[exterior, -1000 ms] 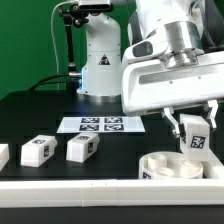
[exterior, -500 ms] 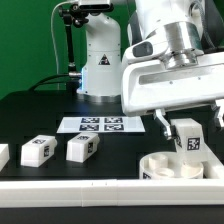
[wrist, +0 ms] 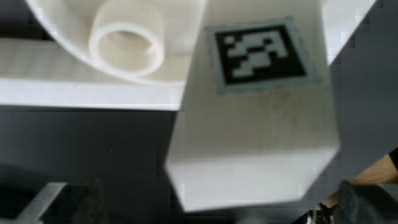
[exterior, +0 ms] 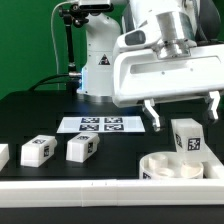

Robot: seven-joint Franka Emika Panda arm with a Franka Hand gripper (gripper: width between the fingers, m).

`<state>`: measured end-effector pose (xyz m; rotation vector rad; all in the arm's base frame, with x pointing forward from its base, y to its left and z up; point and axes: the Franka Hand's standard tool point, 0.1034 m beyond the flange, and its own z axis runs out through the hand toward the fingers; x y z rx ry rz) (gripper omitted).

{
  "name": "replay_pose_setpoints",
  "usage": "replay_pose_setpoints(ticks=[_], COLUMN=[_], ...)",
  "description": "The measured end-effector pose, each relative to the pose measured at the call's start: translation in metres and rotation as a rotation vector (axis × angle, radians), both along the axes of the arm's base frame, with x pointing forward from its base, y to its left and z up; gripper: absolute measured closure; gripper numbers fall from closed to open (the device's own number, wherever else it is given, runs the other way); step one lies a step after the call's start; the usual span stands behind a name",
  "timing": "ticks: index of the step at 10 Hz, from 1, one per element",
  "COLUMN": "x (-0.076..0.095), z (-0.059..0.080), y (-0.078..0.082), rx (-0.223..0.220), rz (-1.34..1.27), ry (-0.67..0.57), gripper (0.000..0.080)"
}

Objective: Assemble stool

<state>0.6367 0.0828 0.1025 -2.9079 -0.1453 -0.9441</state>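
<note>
The round white seat disc (exterior: 165, 168) lies at the front on the exterior view's right. A white leg (exterior: 187, 138) with a black-and-white tag stands upright on it. My gripper (exterior: 182, 108) hangs just above the leg's top, open, its fingers (exterior: 151, 113) spread to either side and touching nothing. In the wrist view the tagged leg (wrist: 258, 100) fills the middle, with a round socket of the seat (wrist: 125, 45) beside it. The dark fingertips (wrist: 370, 192) stand clear of the leg's sides.
Two loose legs (exterior: 37, 150) (exterior: 82, 148) lie on the black table on the exterior view's left, a third (exterior: 2, 155) cut by the edge. The marker board (exterior: 100, 125) lies behind them. A white rail (exterior: 90, 186) runs along the front. The robot base (exterior: 98, 60) stands behind.
The jaws have gone from shut on the leg to open, letting it go. The hand has risen a little. The leg stays standing on the seat.
</note>
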Motion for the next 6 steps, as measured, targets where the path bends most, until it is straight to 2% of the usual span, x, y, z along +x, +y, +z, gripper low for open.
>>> replay_pose_setpoints(ticks=[3, 6], x=[0.0038, 0.0024], z=[0.0161, 0.0127], y=[-0.0016, -0.0015], rx=[-0.003, -0.002], rz=[0.005, 0.006], ry=[0.006, 0.019], gripper=[0.0150, 0.0150])
